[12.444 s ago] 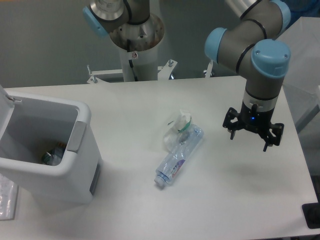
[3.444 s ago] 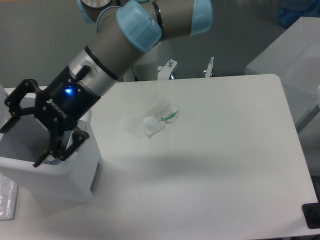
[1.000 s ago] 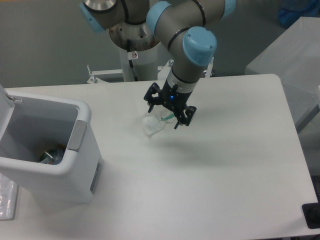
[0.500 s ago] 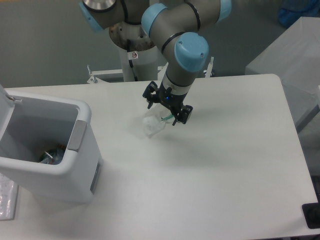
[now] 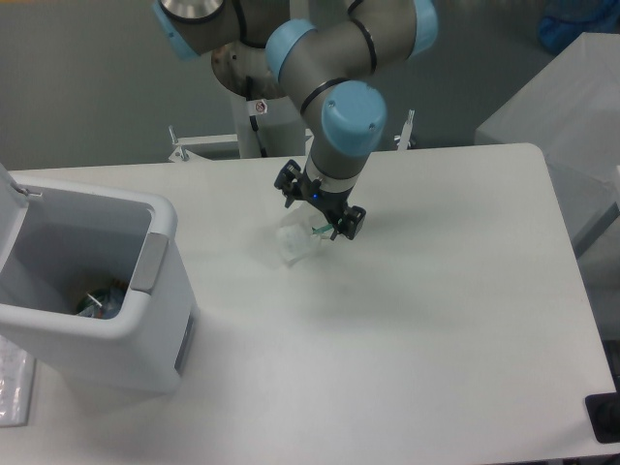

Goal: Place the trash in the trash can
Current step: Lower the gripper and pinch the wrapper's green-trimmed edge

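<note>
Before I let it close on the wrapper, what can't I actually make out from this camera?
- Gripper: whether its fingertips touch the wrapper; the wrist and blur hide this.
- Wrapper: clear plastic on white table, so its edges are faint.
- Trash can: contents too small and shadowed to identify; its lid is cut by the left edge.

The large white rectangular plastic trash can [image 5: 116, 320] stands at the left of the white table [image 5: 436, 320] with its hinged lid [image 5: 8, 208] raised, so its mouth is open from above. Between it and the crumpled clear plastic wrapper [image 5: 295, 242] lies bare tabletop. The black two-finger gripper [image 5: 320, 206], jaws spread, hangs close to the wrapper, leaving most of it in view.
</note>
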